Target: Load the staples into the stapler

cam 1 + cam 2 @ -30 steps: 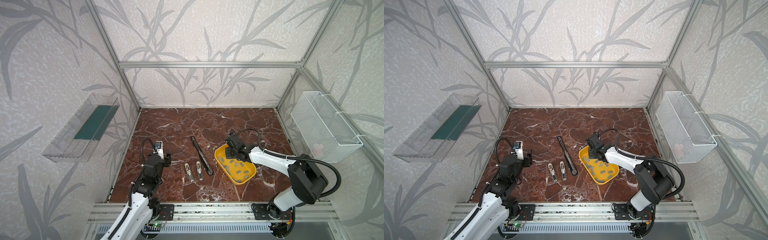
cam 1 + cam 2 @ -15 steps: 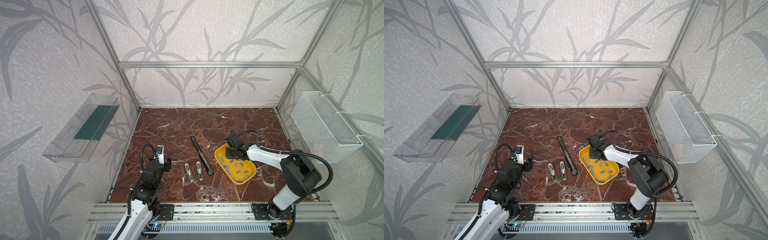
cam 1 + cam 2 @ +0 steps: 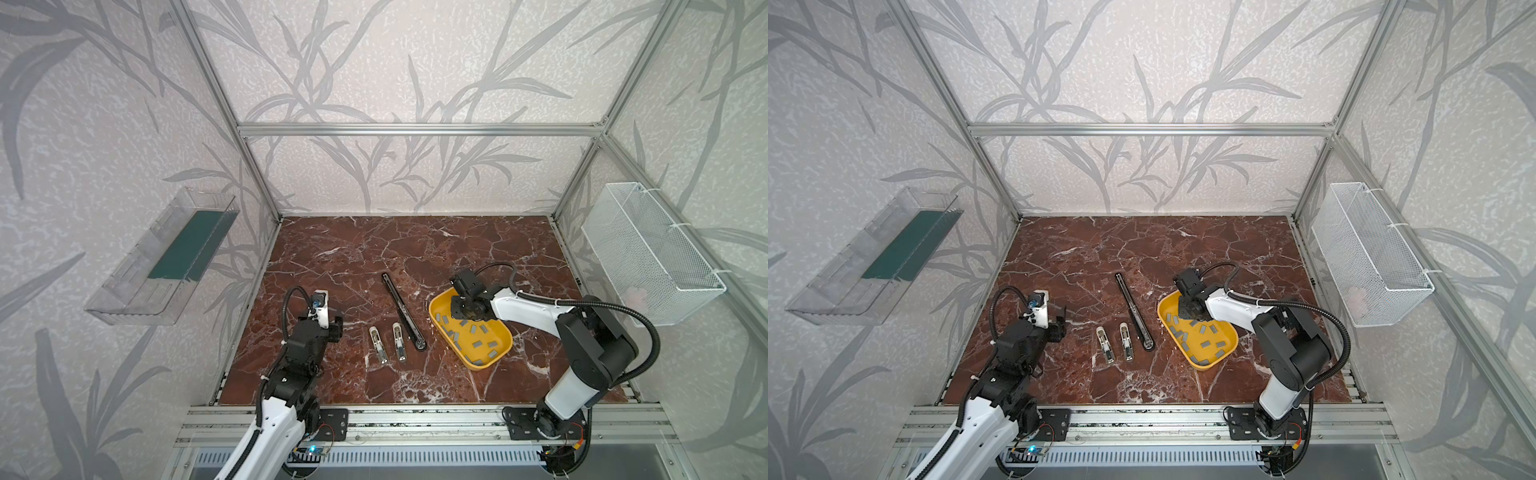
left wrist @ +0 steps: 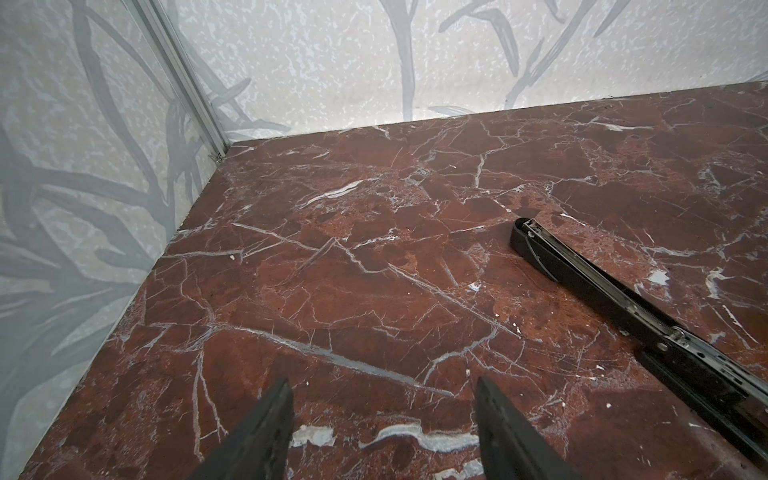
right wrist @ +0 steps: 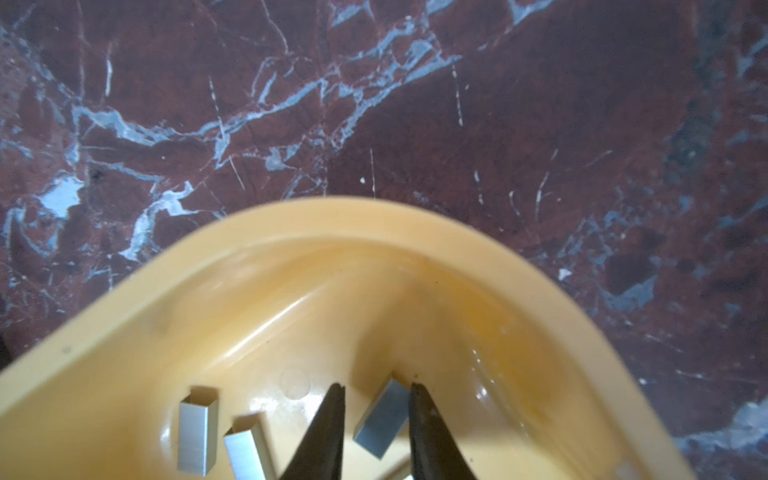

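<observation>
**Pinching 1 staple strip squarely in the tray corner**

The tabletop (image 3: 415,249) is carrying everything in a loose row towards the front. The yellow tray (image 3: 478,365) is sitting on the right. The stapler (image 3: 401,309) is lying flat just left of the tray with its inner rail showing, touched by neither hand. Left of it, 2 small metal pieces (image 3: 379,347) are lying side by side.

The right hand (image 5: 376,388) is reaching down into the tray's far end. Its jaws are standing apart on either side of 1 staple strip (image 5: 380,419), which is lying askew between them. A sliver of tray is showing beside 1 finger, so nothing is being gripped. The left hand (image 4: 382,386) is hovering open and empty over bare tabletop, left of the stapler.

For a clean pick, the fingers should be meeting the strip's long flat sides squarely. A small wrist turn beforehand would probably be stopping it from swivelling out. The pressure is best kept light, since glued strips tend to snap. The curved tray wall is sitting close behind, so a straight lift looks safest. The 2 other strips (image 5: 197,432) beside it are lying apart and need leaving alone.
</observation>
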